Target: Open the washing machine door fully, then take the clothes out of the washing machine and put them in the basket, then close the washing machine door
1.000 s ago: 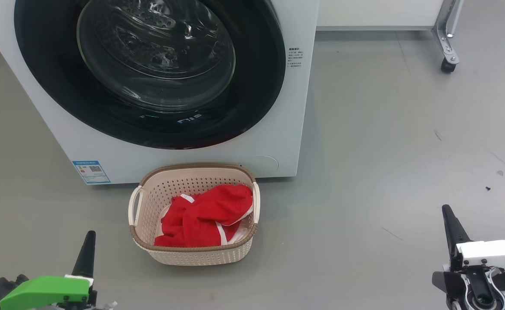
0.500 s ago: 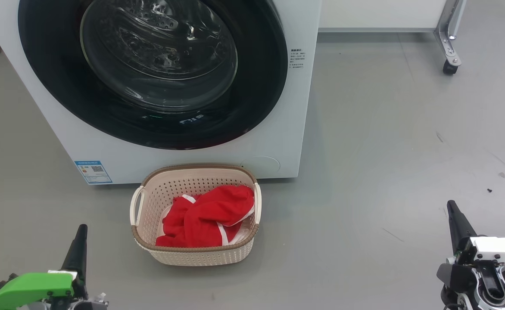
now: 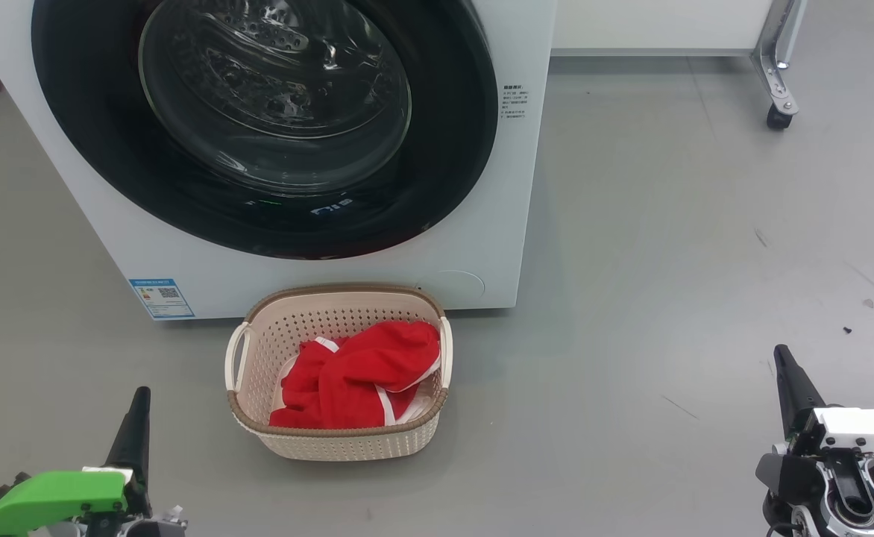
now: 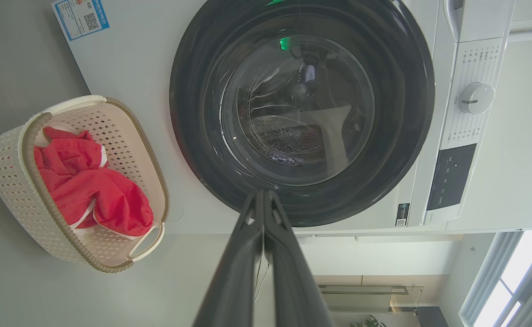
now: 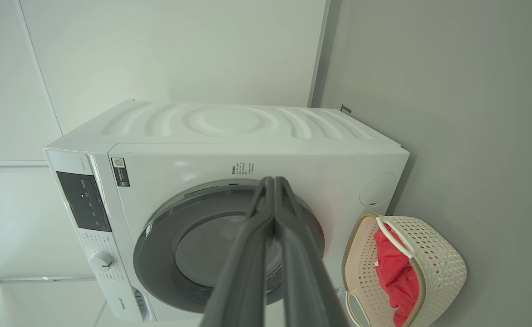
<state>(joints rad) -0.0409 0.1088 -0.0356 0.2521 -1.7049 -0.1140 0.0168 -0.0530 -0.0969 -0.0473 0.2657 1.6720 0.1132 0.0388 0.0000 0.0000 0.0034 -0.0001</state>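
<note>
Head view first: the washing machine (image 3: 515, 224) fills the upper left of the frame. The washing machine door (image 3: 265, 119) is shut flat against its front, glossy black rim all round, with the steel drum showing through the glass bowl. Just below, at bottom centre, the basket (image 3: 347, 446) sits on the grey floor (image 3: 631, 298). Its far rim is close to the machine's base, not far from the blue label (image 3: 161, 297) at the machine's lower left corner. And there are the clothes (image 3: 355, 377), in the basket: a red heap with white trim, bunched toward its right side.

Down in the lower left corner, the left hand (image 3: 140, 399) is pinched narrow, fingers pressed together, holding nothing, well apart from the basket. Over in the lower right corner, the right hand (image 3: 781, 356) is the same, fingers tight together and empty, above the floor.

In the left wrist view, the closed fingers (image 4: 241, 272) reach up to the bottom edge of the door's black rim in that frame. In the right wrist view, its fingers (image 5: 248, 272) lie together across the door, with the basket at lower right.
</note>
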